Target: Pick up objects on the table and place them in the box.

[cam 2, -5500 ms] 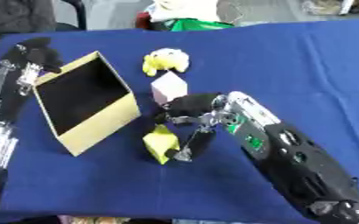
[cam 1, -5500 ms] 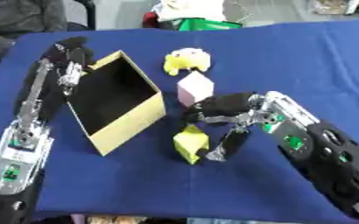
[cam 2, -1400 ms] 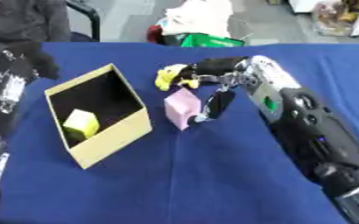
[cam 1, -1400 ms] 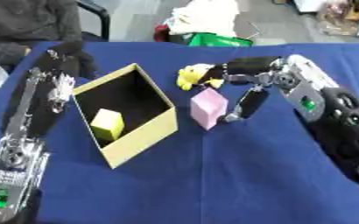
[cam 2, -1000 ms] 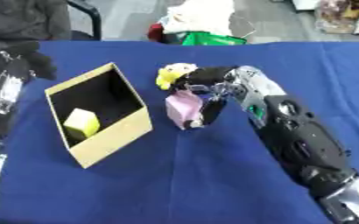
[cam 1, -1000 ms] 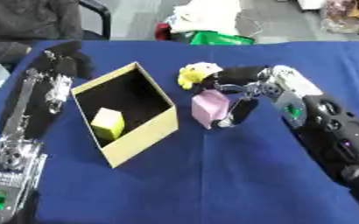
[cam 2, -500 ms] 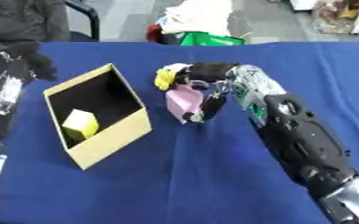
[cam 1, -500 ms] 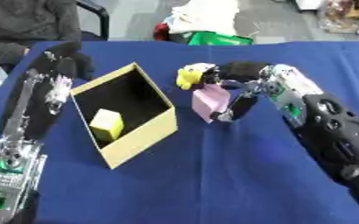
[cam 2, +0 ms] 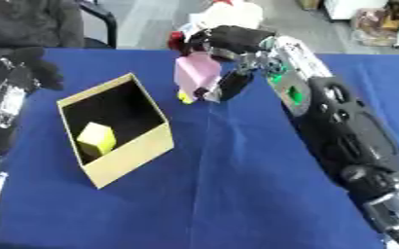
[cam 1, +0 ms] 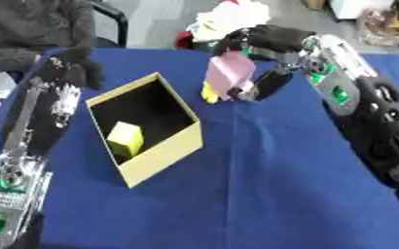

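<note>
The left robot hand rests curled and empty just beside the box, perhaps steadying it. A yellow block lies inside. The right robot hand pinches the pink block, lifted off the tabletop for carrying boxward.

- The bench wears a matt blue cloth.
- The box looks like plain matt card.
- The pink block is smooth and matt.
- The right hand is black with silver metal.
</note>
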You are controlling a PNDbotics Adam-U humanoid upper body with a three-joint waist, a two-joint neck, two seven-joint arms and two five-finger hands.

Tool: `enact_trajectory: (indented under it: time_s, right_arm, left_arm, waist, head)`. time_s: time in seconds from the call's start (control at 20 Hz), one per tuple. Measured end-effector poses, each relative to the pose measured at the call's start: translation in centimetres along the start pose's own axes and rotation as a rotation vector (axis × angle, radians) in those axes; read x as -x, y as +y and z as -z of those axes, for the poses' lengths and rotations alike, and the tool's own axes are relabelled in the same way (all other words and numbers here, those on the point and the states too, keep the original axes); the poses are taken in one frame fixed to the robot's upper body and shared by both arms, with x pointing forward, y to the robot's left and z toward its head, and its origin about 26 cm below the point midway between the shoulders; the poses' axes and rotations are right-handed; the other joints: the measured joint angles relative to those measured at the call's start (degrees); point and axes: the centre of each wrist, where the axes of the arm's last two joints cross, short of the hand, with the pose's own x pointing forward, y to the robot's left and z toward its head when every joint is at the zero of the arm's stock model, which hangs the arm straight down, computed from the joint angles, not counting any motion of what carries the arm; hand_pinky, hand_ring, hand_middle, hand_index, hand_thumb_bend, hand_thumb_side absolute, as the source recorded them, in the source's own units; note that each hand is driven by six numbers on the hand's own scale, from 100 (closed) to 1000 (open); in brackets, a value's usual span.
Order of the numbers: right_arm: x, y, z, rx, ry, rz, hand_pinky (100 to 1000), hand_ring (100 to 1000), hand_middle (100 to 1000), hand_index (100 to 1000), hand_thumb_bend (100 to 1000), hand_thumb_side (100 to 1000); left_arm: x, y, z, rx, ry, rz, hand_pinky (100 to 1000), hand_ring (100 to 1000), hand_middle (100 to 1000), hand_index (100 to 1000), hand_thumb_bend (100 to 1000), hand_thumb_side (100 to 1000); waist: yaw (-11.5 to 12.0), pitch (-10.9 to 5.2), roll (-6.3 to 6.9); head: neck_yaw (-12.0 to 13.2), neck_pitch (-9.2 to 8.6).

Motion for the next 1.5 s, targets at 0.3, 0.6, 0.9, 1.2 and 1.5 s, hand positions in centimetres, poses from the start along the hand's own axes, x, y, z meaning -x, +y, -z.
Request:
enact_trajectory:
  time_s: [0.3,0.6,0.9,1.2,1.5]
  right_arm:
    - [-1.9,0.6,2.6,-0.021,-0.066,0.027,847,885,784,555,159,311]
    - [-3.9,2.6,5.0,-0.090,-0.129,0.027,848,889,788,644,190,335]
    - [-4.5,4.1,5.6,-0.128,-0.151,0.017,847,892,791,786,235,387]
    - [-4.2,4.1,5.4,-0.086,-0.143,0.041,845,900,795,993,478,538]
    - [-3.4,3.2,4.5,-0.025,-0.120,0.075,846,898,790,985,473,524]
  left_arm:
    - [-0.1,-0.3,0.2,0.016,-0.011,-0.007,632,649,622,822,117,671]
    - [-0.3,-0.4,0.5,0.020,-0.022,-0.017,632,649,621,822,118,670]
    - [-0.3,-0.5,0.6,0.021,-0.026,-0.021,631,649,621,822,117,671]
    - [-0.3,-0.5,0.6,0.021,-0.026,-0.021,632,649,620,823,115,673]
    - [-0.3,-0.5,0.6,0.020,-0.025,-0.020,631,648,620,823,116,672]
  waist:
    - [2.7,0.23,0.04]
    - [4.0,0.72,0.30]
    - [4.0,0.91,0.32]
    - [2.7,0.93,0.43]
    - [1.8,0.88,0.58]
  head:
    - [-1.5,-0.21]
    - [-2.8,-0.23]
    - [-3.1,-0.25]
    - [-2.8,-0.26]
    - [-2.5,-0.26]
